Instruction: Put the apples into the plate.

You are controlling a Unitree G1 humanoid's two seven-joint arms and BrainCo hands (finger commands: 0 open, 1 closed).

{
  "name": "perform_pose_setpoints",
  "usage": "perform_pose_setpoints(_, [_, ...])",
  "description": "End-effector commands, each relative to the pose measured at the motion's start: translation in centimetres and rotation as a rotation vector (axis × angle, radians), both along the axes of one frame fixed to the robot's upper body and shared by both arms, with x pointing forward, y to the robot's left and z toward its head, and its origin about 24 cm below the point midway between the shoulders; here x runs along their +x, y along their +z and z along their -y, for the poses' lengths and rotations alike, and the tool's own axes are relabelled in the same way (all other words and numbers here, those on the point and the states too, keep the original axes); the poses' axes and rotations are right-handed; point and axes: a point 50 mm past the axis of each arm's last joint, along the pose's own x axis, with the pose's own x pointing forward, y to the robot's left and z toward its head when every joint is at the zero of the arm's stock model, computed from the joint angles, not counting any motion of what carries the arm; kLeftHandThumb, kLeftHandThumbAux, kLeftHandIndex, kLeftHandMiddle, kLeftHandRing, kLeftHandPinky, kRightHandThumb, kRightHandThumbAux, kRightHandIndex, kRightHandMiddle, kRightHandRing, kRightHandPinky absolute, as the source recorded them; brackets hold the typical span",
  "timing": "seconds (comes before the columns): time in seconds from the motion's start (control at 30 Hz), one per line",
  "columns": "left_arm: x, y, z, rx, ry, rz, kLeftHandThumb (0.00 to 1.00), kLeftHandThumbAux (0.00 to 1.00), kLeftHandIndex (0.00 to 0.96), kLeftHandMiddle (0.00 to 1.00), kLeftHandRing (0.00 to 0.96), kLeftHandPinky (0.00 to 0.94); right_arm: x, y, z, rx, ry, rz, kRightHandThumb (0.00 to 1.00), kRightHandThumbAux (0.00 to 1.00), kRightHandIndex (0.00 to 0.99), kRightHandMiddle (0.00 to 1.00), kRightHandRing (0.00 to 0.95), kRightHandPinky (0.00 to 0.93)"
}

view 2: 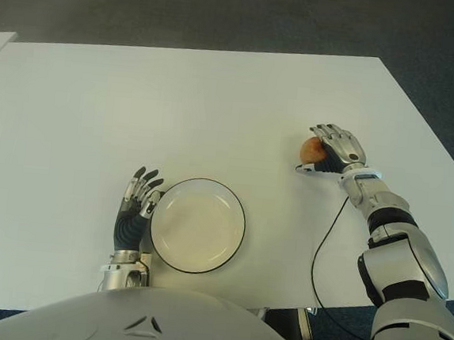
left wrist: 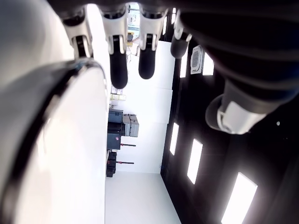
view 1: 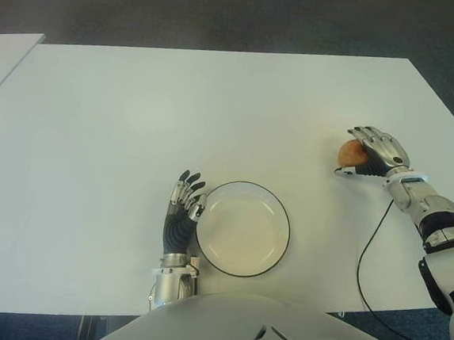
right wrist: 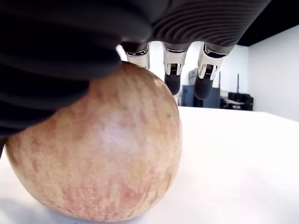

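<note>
Reddish-yellow round apple [view 1: 351, 154] sits on the white counter [view 1: 217, 105], far right of the black-rimmed white plate [view 1: 242, 228]. Right hand [view 1: 374, 153] cups it, fingers draped loosely over. Left hand [view 1: 183, 210], fingers spread, shows beside the plate's left rim.

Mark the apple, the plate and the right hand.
apple [view 1: 351, 154], left eye view, its exposed left side.
plate [view 1: 240, 251], left eye view, bare inner base.
right hand [view 1: 380, 149], left eye view, back of hand, over the apple.
</note>
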Motion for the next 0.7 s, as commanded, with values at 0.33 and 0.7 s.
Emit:
perform_pose_setpoints(0.33, [-0.78, -1.54, 0.78, -0.032, 0.016, -0.133, 0.146, 0.557, 0.082, 0.182, 0.247, 0.315, -0.66, -0.69, -0.55, 0.056, 0.014, 0.029, 0.418, 0.541, 0.231, 0.280, 0.276, 0.324])
perform_pose_setpoints(0.7, [-0.70, -1.46, 0.80, -0.046, 0.023, -0.129, 0.164, 0.558, 0.088, 0.188, 0.250, 0.306, -0.70, -0.39, -0.63, 0.094, 0.008, 0.111, 0.681, 0.710, 0.424, 0.589, 0.585, 0.545])
